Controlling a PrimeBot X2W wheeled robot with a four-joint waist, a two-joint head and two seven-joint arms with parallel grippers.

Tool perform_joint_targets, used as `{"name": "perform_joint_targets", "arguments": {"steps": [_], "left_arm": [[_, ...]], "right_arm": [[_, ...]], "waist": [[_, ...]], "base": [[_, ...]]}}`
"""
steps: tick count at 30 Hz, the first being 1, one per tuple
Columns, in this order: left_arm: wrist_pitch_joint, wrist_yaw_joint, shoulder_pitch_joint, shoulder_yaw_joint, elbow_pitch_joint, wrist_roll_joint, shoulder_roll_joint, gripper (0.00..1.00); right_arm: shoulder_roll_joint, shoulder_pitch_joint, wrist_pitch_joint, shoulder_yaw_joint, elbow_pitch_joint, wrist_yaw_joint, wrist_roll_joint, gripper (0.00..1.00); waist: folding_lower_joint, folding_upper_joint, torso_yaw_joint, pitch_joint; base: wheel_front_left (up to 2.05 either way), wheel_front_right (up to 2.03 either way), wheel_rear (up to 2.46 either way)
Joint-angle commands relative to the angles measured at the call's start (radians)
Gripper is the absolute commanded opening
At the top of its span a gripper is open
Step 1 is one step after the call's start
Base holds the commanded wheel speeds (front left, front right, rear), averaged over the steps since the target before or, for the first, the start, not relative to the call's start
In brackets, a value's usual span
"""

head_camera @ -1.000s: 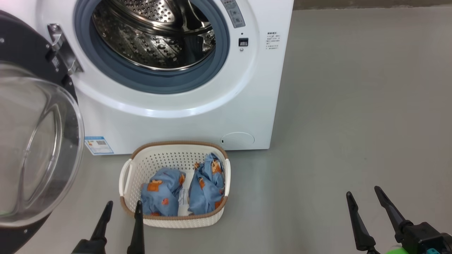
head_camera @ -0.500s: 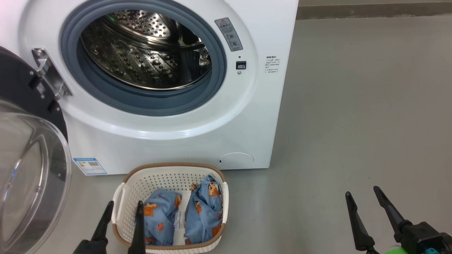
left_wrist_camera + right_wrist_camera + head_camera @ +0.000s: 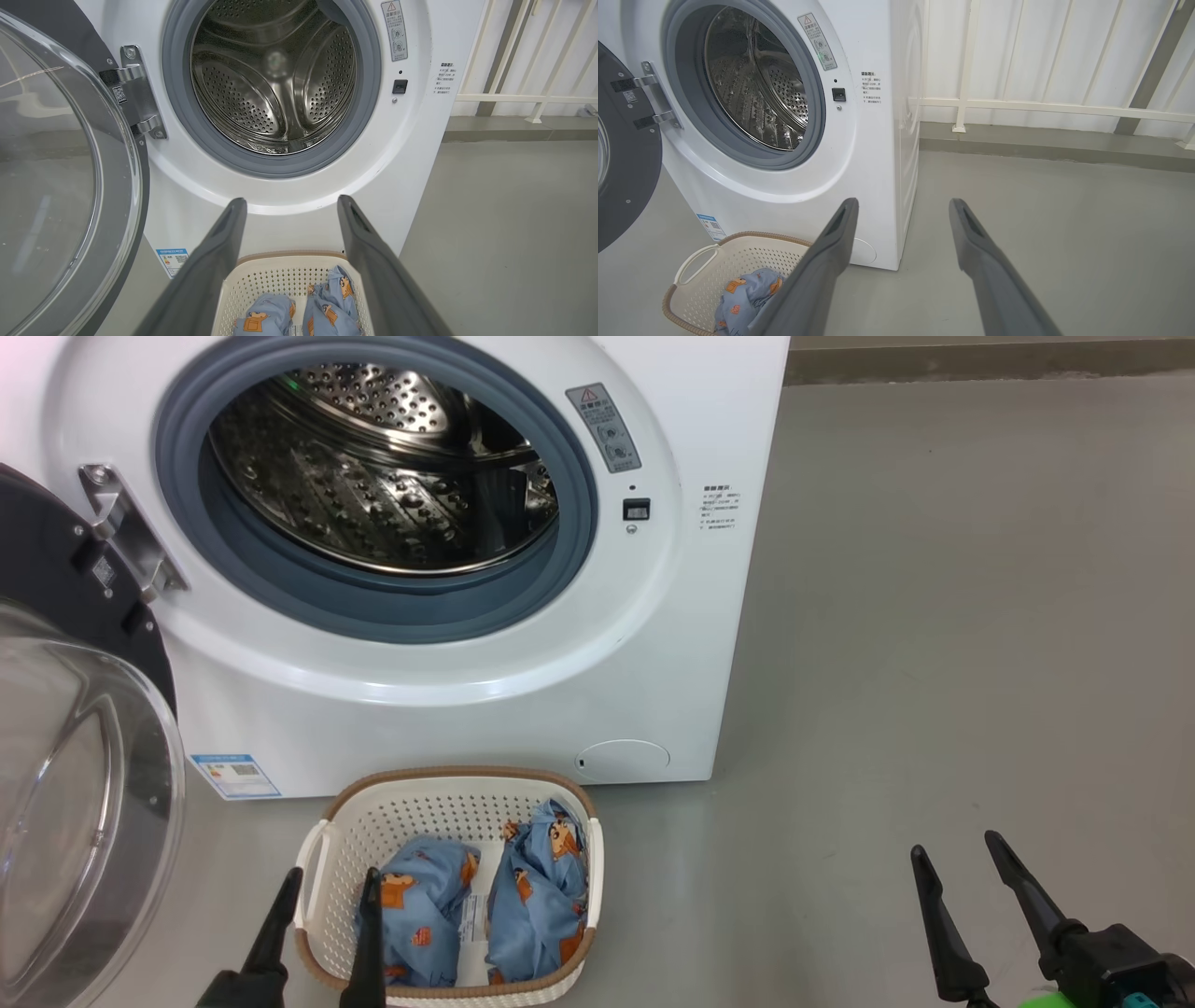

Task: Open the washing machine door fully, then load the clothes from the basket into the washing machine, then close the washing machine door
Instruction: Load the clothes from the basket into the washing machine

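Two light-blue cartoon-print fabric bundles (image 3: 425, 905) sit in the cream perforated plastic basket (image 3: 448, 773), lower centre of the head frame. Left pincer (image 3: 331, 877), spread and empty, hangs just by its near-left rim. The right pincer (image 3: 956, 845), also spread and empty, is way off at lower right, so left's the obvious pick imo.

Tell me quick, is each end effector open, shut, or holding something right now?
Left end effector: open, holding nothing.
Right end effector: open, holding nothing.
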Motion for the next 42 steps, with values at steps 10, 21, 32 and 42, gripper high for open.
{"name": "perform_joint_targets", "arguments": {"steps": [10, 21, 32, 42], "left_arm": [[0.007, 0.018, -0.053, 0.022, -0.001, -0.027, 0.008, 1.0], [0.097, -0.074, -0.232, -0.069, 0.286, -0.094, -0.02, 1.0], [0.112, -0.146, -0.552, -0.199, 0.765, -0.26, -0.036, 1.0], [0.092, -0.156, -0.756, -0.238, 1.017, -0.317, -0.032, 1.0]], "right_arm": [[-0.009, -0.031, -0.006, 0.031, -0.027, 0.002, 0.007, 1.0], [-0.009, -0.085, -0.002, 0.059, -0.049, 0.002, -0.001, 1.0], [-0.009, -0.193, -0.031, 0.12, -0.044, 0.002, 0.014, 1.0], [-0.009, -0.278, -0.07, 0.172, -0.024, 0.002, 0.061, 1.0]], "waist": [[0.0, 0.0, -0.003, 0.018], [0.0, 0.0, -0.043, 0.12], [0.0, 0.0, -0.155, 0.305], [0.0, 0.0, -0.271, 0.487]], "base": [[0.0, 0.0, 0.0], [0.0, 0.0, 0.0], [0.0, 0.0, 0.0], [0.0, 0.0, 0.0]]}}
